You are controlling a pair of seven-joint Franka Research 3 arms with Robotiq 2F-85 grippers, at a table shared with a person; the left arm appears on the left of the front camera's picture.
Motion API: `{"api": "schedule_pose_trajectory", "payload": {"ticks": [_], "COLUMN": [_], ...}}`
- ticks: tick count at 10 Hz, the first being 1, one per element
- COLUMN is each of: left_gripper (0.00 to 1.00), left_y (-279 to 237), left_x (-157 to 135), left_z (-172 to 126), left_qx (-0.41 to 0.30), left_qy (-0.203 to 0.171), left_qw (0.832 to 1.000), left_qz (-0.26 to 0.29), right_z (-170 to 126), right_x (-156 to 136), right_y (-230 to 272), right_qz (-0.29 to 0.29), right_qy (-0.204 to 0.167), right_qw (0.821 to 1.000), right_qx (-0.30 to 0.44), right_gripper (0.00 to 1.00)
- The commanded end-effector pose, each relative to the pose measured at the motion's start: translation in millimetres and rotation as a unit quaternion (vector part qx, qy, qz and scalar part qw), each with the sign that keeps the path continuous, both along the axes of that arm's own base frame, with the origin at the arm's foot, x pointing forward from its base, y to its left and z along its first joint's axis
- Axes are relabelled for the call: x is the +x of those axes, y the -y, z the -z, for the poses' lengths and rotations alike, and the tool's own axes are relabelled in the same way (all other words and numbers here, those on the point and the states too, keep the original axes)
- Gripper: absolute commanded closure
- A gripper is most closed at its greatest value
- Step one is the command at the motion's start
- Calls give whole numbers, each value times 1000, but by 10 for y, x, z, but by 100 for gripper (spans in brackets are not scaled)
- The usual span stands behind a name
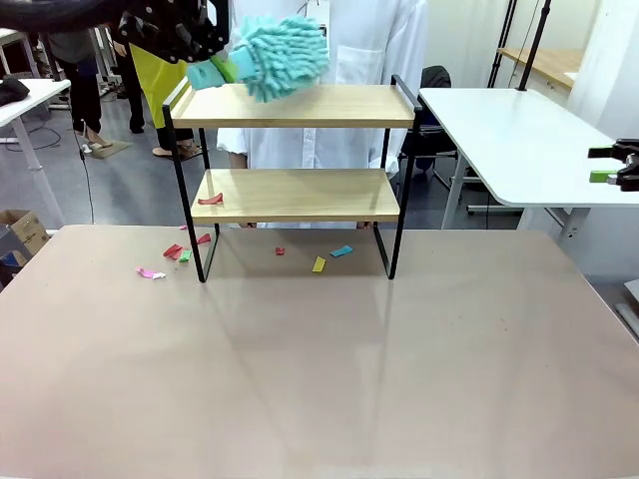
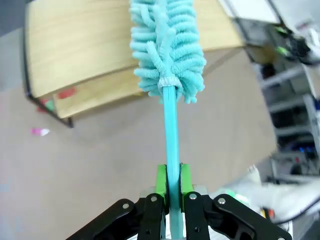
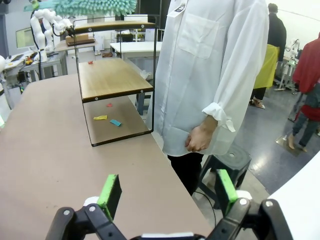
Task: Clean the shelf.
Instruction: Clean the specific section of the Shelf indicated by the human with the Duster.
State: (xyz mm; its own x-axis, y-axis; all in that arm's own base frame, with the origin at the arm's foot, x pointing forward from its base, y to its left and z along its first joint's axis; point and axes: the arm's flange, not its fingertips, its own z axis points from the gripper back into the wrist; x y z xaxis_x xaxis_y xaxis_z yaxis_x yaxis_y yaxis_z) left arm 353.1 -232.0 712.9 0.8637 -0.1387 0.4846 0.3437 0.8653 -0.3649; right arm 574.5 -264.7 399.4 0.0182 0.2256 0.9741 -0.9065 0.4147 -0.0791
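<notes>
Shelf (image 1: 319, 105): duster (image 1: 285, 55) above, scraps (image 1: 319, 264) beneath, person (image 1: 359, 45) behind.

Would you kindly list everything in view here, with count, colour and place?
shelf: one, light wood boards in a black frame, far middle of the table
duster: one, teal, over the top board's left part
scraps: several, red, pink, green, yellow and blue; one red on the lower board, the rest on the table around the shelf's feet
table: one, brownish, near side bare
white table: one, far right
person: one, white shirt, standing behind the shelf
left gripper: one, black with green pads, shut on the duster's handle
right gripper: one, same colours, open, holding nothing, off to the right
</notes>
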Motion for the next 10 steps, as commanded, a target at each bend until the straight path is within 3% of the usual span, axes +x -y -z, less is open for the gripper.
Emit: {"api": "schedule_pose_trajectory", "payload": {"ticks": [1,3,5,10], "left_gripper": [87,87,87,87], "left_y": [-313,-451,-458,-553], "left_x": [-135,-185,-270,-450], "left_z": [52,104,200,618], "left_qx": [-35,-35,11,241], "left_qy": [-22,-25,-34,-114], "left_qw": [990,971,951,901], "left_qz": [136,235,308,343], "right_z": [-28,-28,-28,-28], "right_x": [5,5,5,5], "right_y": [-9,-9,-9,-9], "right_qz": [1,1,1,1], "right_qy": [2,2,2,2], "right_qw": [1000,1000,1000,1000], "right_qx": [-2,-2,-2,-2], "right_gripper": [0,0,0,0]}}
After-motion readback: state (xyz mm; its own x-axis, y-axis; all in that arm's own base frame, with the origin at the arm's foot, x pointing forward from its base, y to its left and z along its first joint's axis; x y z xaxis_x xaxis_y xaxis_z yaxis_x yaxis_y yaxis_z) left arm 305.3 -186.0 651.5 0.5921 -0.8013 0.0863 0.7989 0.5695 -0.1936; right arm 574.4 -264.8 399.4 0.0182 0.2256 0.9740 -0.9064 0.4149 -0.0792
